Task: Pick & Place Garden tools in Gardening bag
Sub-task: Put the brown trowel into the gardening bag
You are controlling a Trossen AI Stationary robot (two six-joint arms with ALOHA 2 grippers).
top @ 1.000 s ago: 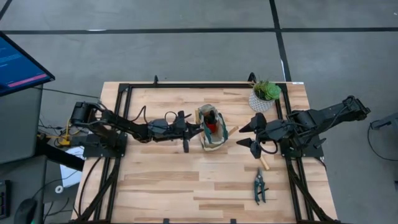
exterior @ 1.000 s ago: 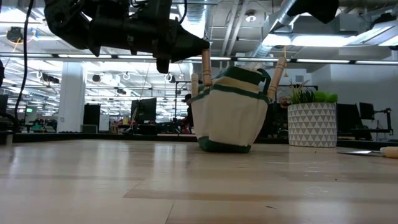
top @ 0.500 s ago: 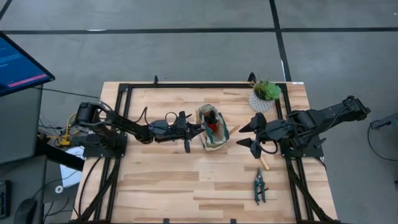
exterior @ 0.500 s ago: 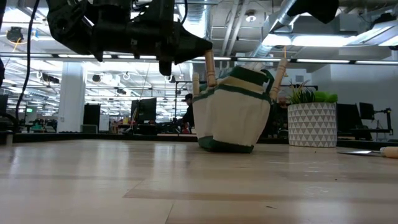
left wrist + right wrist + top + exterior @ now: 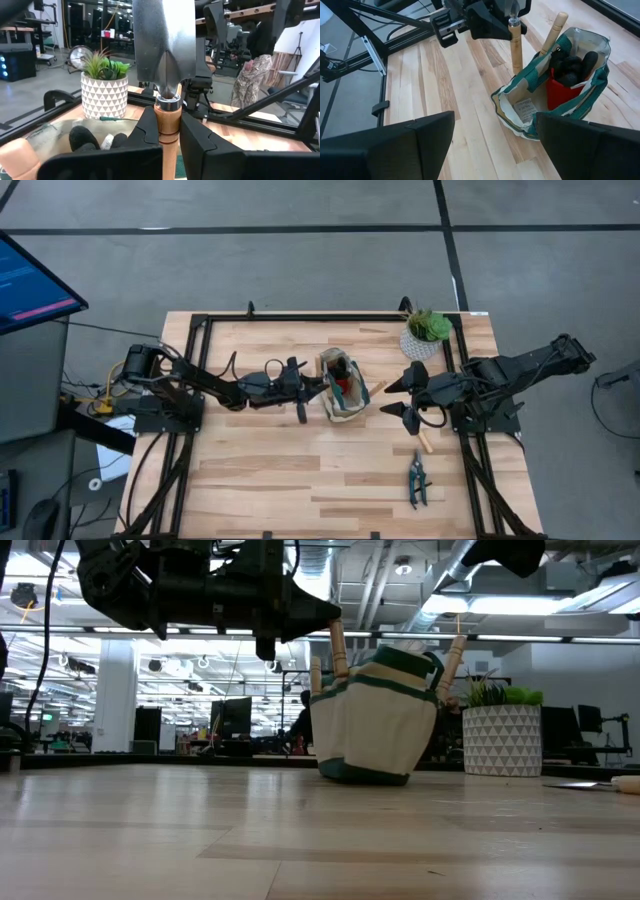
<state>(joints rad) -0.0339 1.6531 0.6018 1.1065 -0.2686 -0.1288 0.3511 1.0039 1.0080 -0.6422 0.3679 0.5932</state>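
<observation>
The left claw (image 5: 169, 131) is clamped on a trowel (image 5: 165, 45) at the neck where the wooden handle meets the steel blade, a stiff, fairly light tool that should not slip there. It hangs handle-down at the 9 o'clock rim of the gardening bag (image 5: 341, 388), near the counter's (image 5: 270, 470) centre. The bag is soft fabric, leaning and likely to shift if nudged; a glove (image 5: 566, 80) and another handle already crowd its mouth. The right claw (image 5: 408, 398) waits wide open at the bag's 3 o'clock. Pruning shears (image 5: 416, 479) lie at 5 o'clock with open room around them, the plant pot (image 5: 423, 338) at 2 o'clock.
</observation>
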